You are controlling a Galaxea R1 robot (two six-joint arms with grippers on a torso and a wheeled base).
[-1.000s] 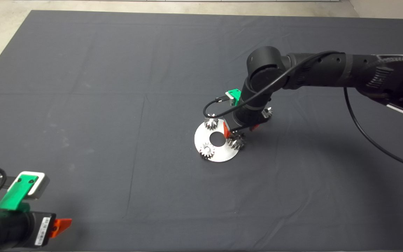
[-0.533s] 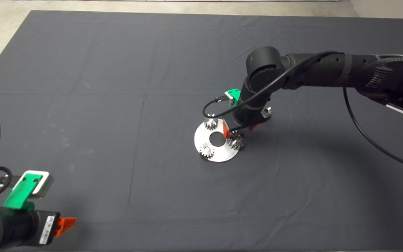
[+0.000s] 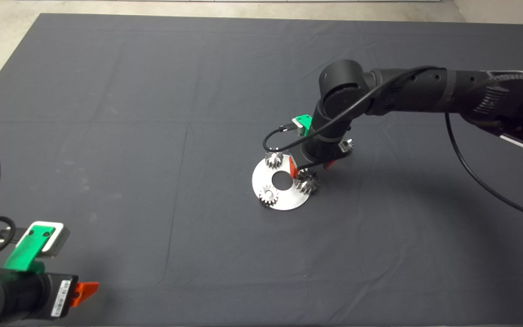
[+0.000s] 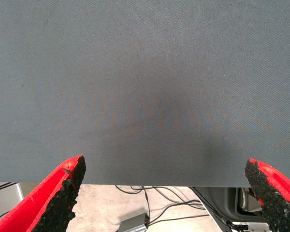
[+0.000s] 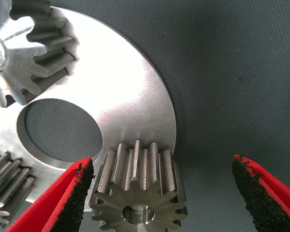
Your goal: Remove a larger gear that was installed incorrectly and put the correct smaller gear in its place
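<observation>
Two red fingers of the right gripper [image 5: 159,193] are standing spread wide, straddling the larger gear [image 5: 137,191] without touching it. That gear is sitting on the right edge of a round steel plate [image 3: 288,196] near the mat's [image 3: 152,113] middle, beside the plate's centre hole. Two paler small gears [image 3: 269,195] are sitting on the plate's far and near-left edges. The smaller gear [image 3: 346,146] is lying on the mat just right of the arm. The left gripper [image 4: 164,193] is waiting released at the near-left corner.
</observation>
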